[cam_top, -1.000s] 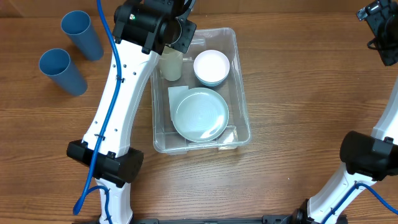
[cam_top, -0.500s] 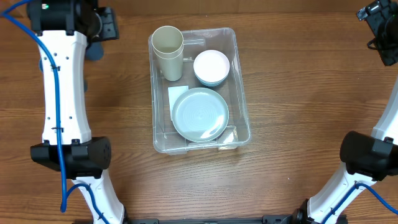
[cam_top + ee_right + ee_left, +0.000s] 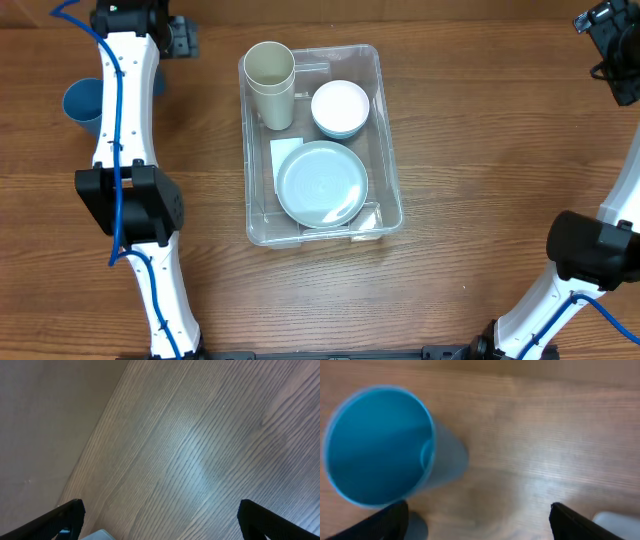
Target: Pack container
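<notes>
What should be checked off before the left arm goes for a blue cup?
1. Left pincer open and empty: ok, the fingers stand wide apart with nothing between them.
2. Blue cup upright and empty: ok.
3. Cup lined up between the fingers: not ok, in the left wrist view it sits well off to the left of the gap.
4. Room in the container: cannot tell; the cream cup, bowl and plate cover most of its floor.
5. Right pincer clear of the container: ok, it is open over bare wood.
</notes>
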Tool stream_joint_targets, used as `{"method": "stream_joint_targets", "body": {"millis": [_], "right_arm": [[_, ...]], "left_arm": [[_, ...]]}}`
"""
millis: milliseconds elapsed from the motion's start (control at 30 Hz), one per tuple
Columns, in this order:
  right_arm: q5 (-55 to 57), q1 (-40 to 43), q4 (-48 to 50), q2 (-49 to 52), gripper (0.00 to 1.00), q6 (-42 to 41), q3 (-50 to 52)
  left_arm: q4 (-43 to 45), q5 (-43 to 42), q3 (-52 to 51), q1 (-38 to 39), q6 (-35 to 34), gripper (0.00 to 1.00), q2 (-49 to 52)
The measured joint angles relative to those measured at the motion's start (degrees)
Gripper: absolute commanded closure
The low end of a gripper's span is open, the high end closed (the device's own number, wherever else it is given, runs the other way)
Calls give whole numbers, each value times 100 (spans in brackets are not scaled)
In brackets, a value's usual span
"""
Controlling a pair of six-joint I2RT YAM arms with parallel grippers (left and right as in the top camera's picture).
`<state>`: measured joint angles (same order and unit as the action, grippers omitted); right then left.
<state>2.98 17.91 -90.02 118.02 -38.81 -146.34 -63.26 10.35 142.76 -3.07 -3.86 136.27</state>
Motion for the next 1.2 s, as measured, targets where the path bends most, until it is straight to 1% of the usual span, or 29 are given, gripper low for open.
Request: {"method": "stream_joint_targets", "body": {"millis": [133,167,200,233,267,333,367,400,433,467,500,533,567,633,700,800,900,967,1067,1100,1133,1200], "right_arm": [[-2,0,-2,0,0,0,0],[0,0,-4,0,0,-2,0],[0,0,0,0,0,4,0],[-2,0,-2,0,0,0,0],[-2,0,-2,0,0,0,0],[-2,0,0,0,0,0,0],[-2,0,0,0,0,0,0],[-2,0,0,0,0,0,0],[-2,0,-4,0,0,0,0],[0,0,-2,0,0,0,0],[0,0,0,0,0,2,0],[-2,0,0,0,0,-2,0],[-2,0,-2,0,0,0,0],[0,0,-2,0,0,0,0],[-2,0,-2,0,0,0,0],[0,0,0,0,0,0,0],[0,0,-2,0,0,0,0],[0,0,0,0,0,0,0],[-2,0,0,0,0,2,0],[0,0,-2,0,0,0,0],[0,0,0,0,0,0,0],[0,0,-2,0,0,0,0]], "left_arm": [[468,46,0,-122,127,9,0],[509,44,0,-151,131,11,0],[592,46,0,-190,133,15,0],[638,46,0,-236,133,27,0],[645,42,0,-278,151,32,11],[675,39,0,-356,173,53,81],[673,22,0,-385,192,60,164],[673,11,0,-389,245,64,258],[671,-22,0,-396,236,65,361],[669,-35,0,-393,240,71,439],[643,-68,0,-393,238,87,538],[632,-70,0,-396,251,94,551],[632,-74,0,-396,221,96,551],[649,-107,0,-393,199,96,551],[702,-136,0,-393,37,96,553],[765,-376,2,-393,-72,96,553],[614,-581,184,-343,-120,96,553],[363,-634,476,-245,-221,96,516],[-52,-682,592,-63,-310,96,153],[-275,-723,601,13,-332,96,-155],[-363,-782,656,105,-334,96,-608],[-577,-850,721,236,-350,96,-1193]]}}
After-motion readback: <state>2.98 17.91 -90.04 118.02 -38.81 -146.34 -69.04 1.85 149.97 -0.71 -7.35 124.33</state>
